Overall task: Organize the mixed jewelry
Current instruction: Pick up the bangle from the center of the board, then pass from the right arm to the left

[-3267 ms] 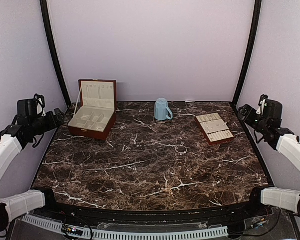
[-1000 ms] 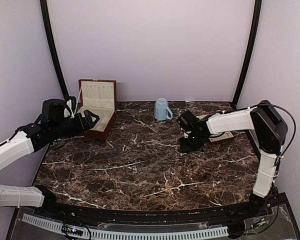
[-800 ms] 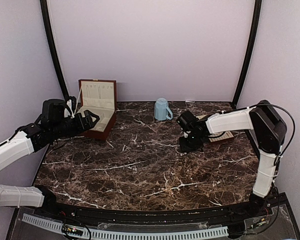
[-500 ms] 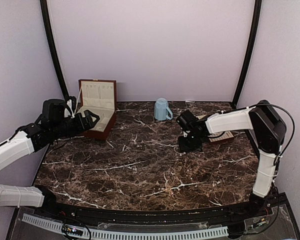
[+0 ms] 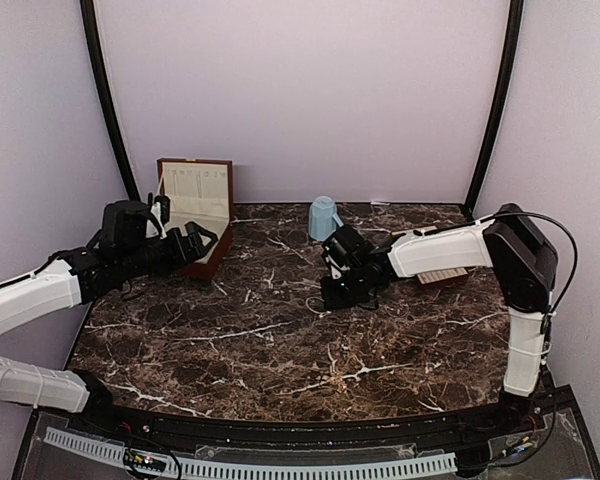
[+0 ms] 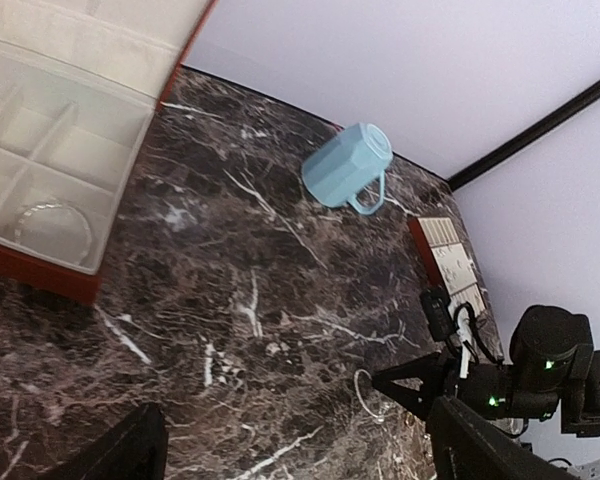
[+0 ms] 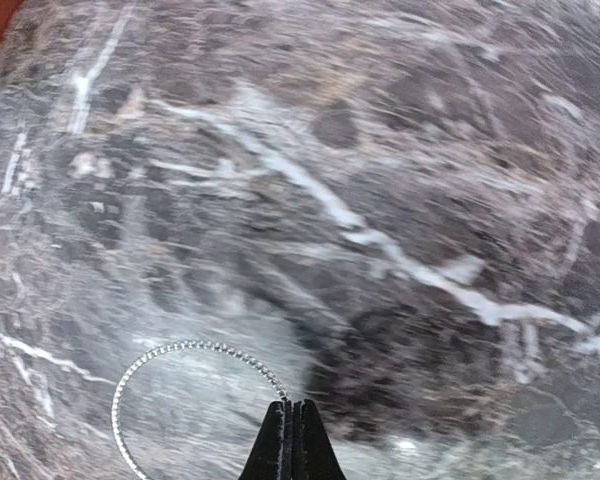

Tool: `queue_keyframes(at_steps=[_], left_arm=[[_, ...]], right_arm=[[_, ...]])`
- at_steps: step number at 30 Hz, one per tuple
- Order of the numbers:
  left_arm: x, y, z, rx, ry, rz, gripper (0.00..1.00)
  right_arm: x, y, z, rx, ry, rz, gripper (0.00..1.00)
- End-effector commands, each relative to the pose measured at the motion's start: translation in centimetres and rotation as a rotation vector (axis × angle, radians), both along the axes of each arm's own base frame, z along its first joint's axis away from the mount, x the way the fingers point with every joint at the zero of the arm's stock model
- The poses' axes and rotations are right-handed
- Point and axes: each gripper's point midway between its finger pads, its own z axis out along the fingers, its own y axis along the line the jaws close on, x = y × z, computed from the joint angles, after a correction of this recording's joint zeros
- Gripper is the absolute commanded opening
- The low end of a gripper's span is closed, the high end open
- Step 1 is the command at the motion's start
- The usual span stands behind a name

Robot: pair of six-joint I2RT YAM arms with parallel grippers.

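My right gripper (image 7: 290,408) is shut, its tips pinching a thin silvery beaded bracelet (image 7: 185,346), a piece of the mixed jewelry. The loop hangs just over the marble, left of the tips. In the top view this gripper (image 5: 330,297) sits mid-table below the mug. In the left wrist view the bracelet (image 6: 364,391) dangles off the right gripper's black tips. My left gripper (image 5: 212,240) is open and holds nothing, beside the open wooden box (image 5: 195,205). Another silvery ring (image 6: 55,226) lies in a compartment of the box (image 6: 50,278).
A light-blue mug (image 5: 323,218) stands at the back middle. The cream-lined tray (image 5: 442,273) lies at the right, partly behind the right arm. The box's lid stands upright against the back left. Dark marble table with black posts at both back corners.
The right gripper has travelled left from beside the tray toward mid-table, carrying the bracelet. The left arm has shifted a little to the right, near the box front.
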Motion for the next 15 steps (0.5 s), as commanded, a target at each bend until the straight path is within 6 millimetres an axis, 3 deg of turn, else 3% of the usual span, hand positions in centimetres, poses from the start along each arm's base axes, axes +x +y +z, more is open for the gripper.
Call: queue_keyframes(at_steps=[1,4,8,15], left_arm=[[-0.2,-4.8,-1.5,-0.081,0.041,-0.084,0.93],[-0.8,-8.7,-2.6,-0.085,0.087,-0.157,0.91],[-0.8,-12.0,-5.2,-0.079,0.171,-0.203,0.86],[-0.6,-14.2,-7.2,-0.135,0.250,-0.227,0.72]], right_arm=[[0.3,3.5,1.7,0.099,-0.033,0.025,0.00],[-0.1,4.7,2.2,0.132,-0.036,0.046,0.00],[-0.5,5.7,3.2,0.162,-0.060,0.067,0.00],[-0.8,6.3,5.4,0.223,-0.120,0.083,0.00]])
